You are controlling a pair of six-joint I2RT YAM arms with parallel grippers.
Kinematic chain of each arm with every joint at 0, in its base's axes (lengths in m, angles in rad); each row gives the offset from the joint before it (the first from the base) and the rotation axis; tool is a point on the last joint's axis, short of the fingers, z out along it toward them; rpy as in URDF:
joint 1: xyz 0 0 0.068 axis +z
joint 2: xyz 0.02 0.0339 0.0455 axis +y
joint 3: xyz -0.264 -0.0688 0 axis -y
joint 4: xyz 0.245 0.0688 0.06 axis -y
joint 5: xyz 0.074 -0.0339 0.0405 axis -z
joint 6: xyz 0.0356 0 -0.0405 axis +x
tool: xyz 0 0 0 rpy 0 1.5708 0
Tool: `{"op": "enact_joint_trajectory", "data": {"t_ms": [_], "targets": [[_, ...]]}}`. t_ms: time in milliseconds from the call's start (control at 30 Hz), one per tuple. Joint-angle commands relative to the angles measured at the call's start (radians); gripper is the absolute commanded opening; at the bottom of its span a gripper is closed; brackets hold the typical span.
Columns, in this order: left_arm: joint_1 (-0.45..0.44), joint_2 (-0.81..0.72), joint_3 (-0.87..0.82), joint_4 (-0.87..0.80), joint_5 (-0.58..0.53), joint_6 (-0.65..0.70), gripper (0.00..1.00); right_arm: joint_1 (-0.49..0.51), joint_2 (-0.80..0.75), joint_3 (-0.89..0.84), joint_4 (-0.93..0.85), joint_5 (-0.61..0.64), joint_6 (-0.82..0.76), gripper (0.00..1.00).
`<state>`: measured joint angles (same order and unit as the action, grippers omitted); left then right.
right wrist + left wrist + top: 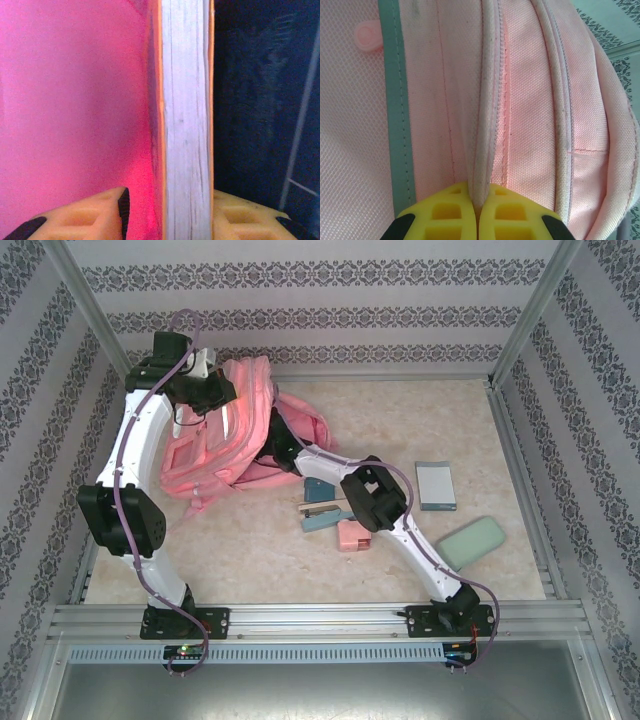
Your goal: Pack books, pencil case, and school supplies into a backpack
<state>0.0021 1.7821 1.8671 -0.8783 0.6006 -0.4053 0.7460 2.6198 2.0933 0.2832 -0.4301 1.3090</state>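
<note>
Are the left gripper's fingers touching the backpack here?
Touching. In the left wrist view the left gripper has its fingers shut on a raised seam of the pink backpack, pinching it between them.

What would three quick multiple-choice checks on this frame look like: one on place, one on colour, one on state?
1. The pencil case lies: A on the table, right side; B at the table's far left corner; C on a shelf.
2. The small block beside the stapler is: A black; B pink; C yellow.
3. The left pincer is: A wide open over bare table; B holding a pen; C shut on a seam of the backpack.

Answers:
1 A, it lies flat near the table's right edge.
2 B, it is pink like the backpack.
3 C, the left wrist view shows both fingers pressed together on the piping.
</note>
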Motion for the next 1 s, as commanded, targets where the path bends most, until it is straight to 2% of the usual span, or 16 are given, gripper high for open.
{"op": "enact_joint_trajectory", "data": {"t_ms": [0,167,400,667,800,967], "targets": [[0.006,-0.006,0.018,0.108,0.057,0.017,0.0,-0.032,-0.12,-0.087,-0.056,0.008,-0.083,0.42],[0.006,0.001,0.019,0.108,0.053,0.023,0.0,-0.056,-0.21,-0.192,-0.086,-0.002,-0.123,0.44],[0.006,0.01,0.002,0.124,0.047,0.026,0.0,-0.105,-0.398,-0.438,-0.086,0.032,-0.183,0.44],[0.006,-0.002,-0.077,0.176,0.048,0.021,0.0,-0.247,-0.731,-0.801,-0.189,0.083,-0.317,0.42],[0.006,-0.013,-0.119,0.203,0.045,0.02,0.0,-0.349,-0.884,-0.941,-0.296,0.131,-0.388,0.41],[0.005,-0.017,-0.147,0.216,0.047,0.032,0.0,-0.483,-1.018,-1.031,-0.577,0.265,-0.511,0.39]]}}
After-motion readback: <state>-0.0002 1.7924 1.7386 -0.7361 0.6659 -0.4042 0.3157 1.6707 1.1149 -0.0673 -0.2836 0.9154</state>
